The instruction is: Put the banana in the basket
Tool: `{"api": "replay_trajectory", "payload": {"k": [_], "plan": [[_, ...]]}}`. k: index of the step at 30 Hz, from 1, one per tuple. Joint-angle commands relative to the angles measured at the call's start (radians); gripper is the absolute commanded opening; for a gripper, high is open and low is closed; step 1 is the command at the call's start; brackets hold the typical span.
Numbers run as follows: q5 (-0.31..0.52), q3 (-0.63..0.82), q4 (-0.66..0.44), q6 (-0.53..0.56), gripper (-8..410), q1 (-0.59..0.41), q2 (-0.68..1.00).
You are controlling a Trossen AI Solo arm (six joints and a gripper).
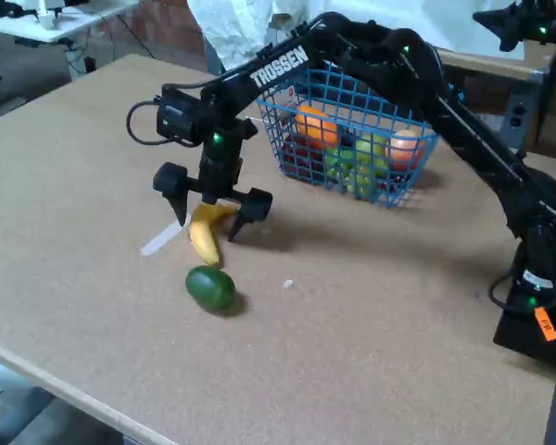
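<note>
Banana [205, 236]: laid flat on the surface [371, 334], at about 7 o'clock from the basket [352, 139] and well apart from it; its upper end is set between the fingers, so a grasp is judged to be prepared.
Gripper [213, 208]: held low over the banana, pointed down; the fingers are spread wide to either side of it, and nothing is clasped.
Basket: placed at the far side, at roughly 1 o'clock from the banana; other fruit is already held inside.
Green fruit [209, 287]: left just beside the banana's lower tip, at 6 o'clock; a nudge could be risked there.
White strip [161, 240]: seen at 9 o'clock from the banana.
Stage: judged early, as the banana is not yet lifted.
</note>
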Motion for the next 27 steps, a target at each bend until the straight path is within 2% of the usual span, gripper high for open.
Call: {"api": "replay_trajectory", "payload": {"k": [1,4,6,14,20,22,27], "plan": [[0.019,-0.002,0.031,-0.009,391,0.000,0.004],[0.023,-0.002,0.049,-0.021,359,0.000,0.004],[0.031,-0.002,0.051,-0.021,323,0.000,0.004],[0.054,-0.002,0.054,0.015,127,-0.003,0.004],[0.056,-0.002,0.065,-0.007,14,-0.005,0.002],[0.056,-0.002,0.081,-0.027,-4,-0.005,-0.003],[0.056,-0.002,0.105,-0.109,6,-0.006,-0.057]]}}
